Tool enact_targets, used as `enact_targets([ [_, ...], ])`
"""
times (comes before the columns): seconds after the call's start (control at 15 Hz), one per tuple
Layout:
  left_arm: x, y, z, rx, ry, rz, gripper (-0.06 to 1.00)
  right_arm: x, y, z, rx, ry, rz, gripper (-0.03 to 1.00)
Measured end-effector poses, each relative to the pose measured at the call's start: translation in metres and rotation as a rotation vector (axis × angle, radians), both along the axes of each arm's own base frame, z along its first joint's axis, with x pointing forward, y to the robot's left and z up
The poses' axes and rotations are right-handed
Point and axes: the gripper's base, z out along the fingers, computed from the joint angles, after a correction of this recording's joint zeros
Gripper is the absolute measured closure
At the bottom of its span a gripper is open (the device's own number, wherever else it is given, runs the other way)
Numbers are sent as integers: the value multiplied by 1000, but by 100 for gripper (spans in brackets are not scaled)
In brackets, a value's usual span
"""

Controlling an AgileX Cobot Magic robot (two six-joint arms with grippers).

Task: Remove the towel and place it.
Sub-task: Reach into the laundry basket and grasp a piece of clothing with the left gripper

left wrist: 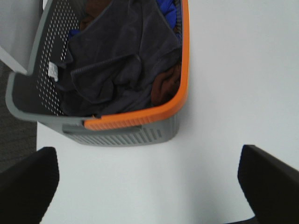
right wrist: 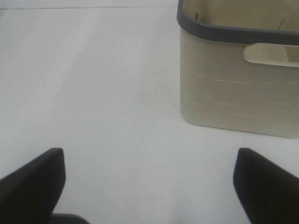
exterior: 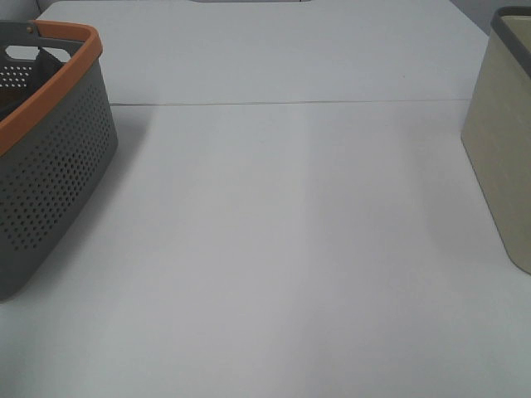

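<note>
Exterior high: white bench (exterior: pixel 282 249). A grey perforated basket (exterior: pixel 58 157) with an orange rim stands at the left edge. A beige bin (exterior: pixel 502 141) with a dark rim stands at the right edge, well apart from it.

Left wrist: the towel (left wrist: pixel 117 60) lies crumpled inside the basket, its white tag (left wrist: pixel 53 71) against the perforated wall. A blue cloth (left wrist: pixel 168 11) and a rust cloth (left wrist: pixel 163 84) show beside it. The left fingers (left wrist: pixel 28 186) are wide apart and hold nothing, over the bench near the basket.

Right wrist: the right fingers (right wrist: pixel 32 182) are wide apart and hold nothing, over the bench near the bin.
</note>
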Motion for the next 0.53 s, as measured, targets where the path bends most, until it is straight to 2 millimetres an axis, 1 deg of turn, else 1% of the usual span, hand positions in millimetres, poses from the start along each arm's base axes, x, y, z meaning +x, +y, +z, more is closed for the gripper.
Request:
enact_targets([
  [0.13, 46, 5, 23, 94, 46, -85, -4, 0, 0, 0, 0, 0, 0, 10],
  [0.27, 96, 14, 35, 198, 100, -151, -4, 0, 0, 0, 0, 0, 0, 10],
  [0.33, 143, 22, 39, 294, 150, -212, -4, 0, 0, 0, 0, 0, 0, 10],
  [0.4, 163, 25, 38, 343, 170, -253, -4, 0, 0, 0, 0, 0, 0, 10],
  [0.47, 174, 27, 36, 377, 186, -282, -4, 0, 0, 0, 0, 0, 0, 10],
  [0.53, 192, 30, 29, 434, 217, -348, -4, 0, 0, 0, 0, 0, 0, 10],
])
